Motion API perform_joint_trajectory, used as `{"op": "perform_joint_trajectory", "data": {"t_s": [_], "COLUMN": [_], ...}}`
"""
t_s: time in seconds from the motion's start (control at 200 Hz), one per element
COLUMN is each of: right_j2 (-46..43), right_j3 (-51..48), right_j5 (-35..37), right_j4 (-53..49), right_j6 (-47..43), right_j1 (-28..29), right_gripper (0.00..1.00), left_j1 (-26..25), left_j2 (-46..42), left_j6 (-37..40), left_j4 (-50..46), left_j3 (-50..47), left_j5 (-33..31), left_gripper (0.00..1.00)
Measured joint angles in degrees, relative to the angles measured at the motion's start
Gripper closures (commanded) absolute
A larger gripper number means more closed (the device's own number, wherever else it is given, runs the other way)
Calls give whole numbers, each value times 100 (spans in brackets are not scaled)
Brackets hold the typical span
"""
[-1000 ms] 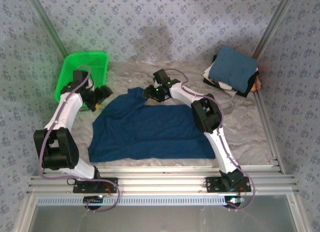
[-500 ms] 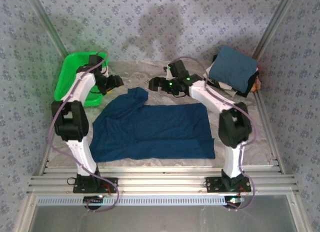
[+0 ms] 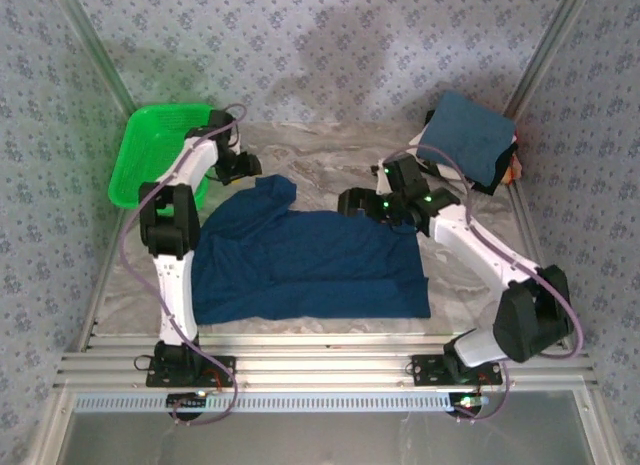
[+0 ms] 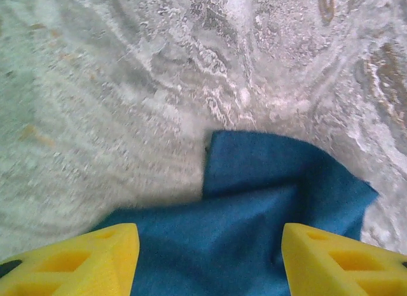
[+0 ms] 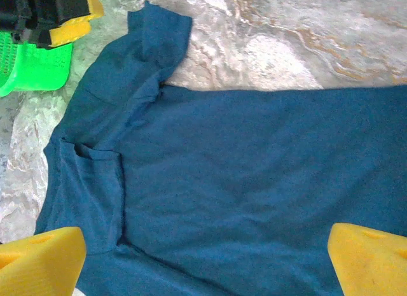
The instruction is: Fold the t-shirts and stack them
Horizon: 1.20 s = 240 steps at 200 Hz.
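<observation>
A dark blue t-shirt [image 3: 300, 260] lies spread flat on the table's middle, one sleeve [image 3: 272, 190] bunched at its far left corner. My left gripper [image 3: 245, 167] hovers open beside that sleeve; in the left wrist view its yellow fingers [image 4: 76, 261] straddle the blue sleeve cloth [image 4: 267, 200]. My right gripper [image 3: 352, 202] is open above the shirt's far edge, and in the right wrist view its fingers [image 5: 365, 261] stand wide apart over the shirt's body [image 5: 241, 175]. A stack of folded t-shirts [image 3: 465, 140], teal-blue on top, sits at the back right.
A bright green mesh basket [image 3: 150, 150] stands at the back left, just behind the left arm; it shows as the basket [image 5: 32, 70] in the right wrist view beside the left gripper [image 5: 63, 16]. Patterned walls and metal frame posts enclose the marbled table [image 3: 470, 275].
The left gripper swung right from the basket towards the bunched sleeve. The right gripper drew back to the right from the sleeve area, its elbow swinging far out to the right.
</observation>
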Motion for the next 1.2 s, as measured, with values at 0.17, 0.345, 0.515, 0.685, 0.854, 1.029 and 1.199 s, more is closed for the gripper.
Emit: {"op": "perform_joint_trajectory", "data": {"t_s": [0.17, 0.345, 0.515, 0.685, 0.854, 1.029, 1.199], "right_j2": [-448, -734, -879, -879, -879, -881, -844], "right_j3": [-369, -625, -778, -837, -946, -1163, -1449], "right_j5": [22, 15, -15, -48, -125, -195, -306], "right_j4": [-66, -236, -328, -358, -369, -341, -260], "right_j6": [44, 44, 44, 39, 20, -4, -72], "right_j1": [-107, -232, -490, -688, -907, -1176, -1471], "right_gripper": [0, 0, 0, 0, 0, 0, 0], "left_j1": [-155, -238, -289, -339, -380, -422, -479], "left_j2": [721, 1088, 1180, 1220, 1355, 1449, 1687], "left_j6": [20, 17, 22, 44, 142, 216, 339], "left_j4": [-168, -385, -535, -570, -748, -894, -1222], "left_j3": [826, 1298, 1381, 1443, 1683, 1851, 2315], "left_j5": [-258, -431, -575, -691, -890, -1029, -1193], "left_gripper": [44, 47, 50, 55, 59, 65, 68]}}
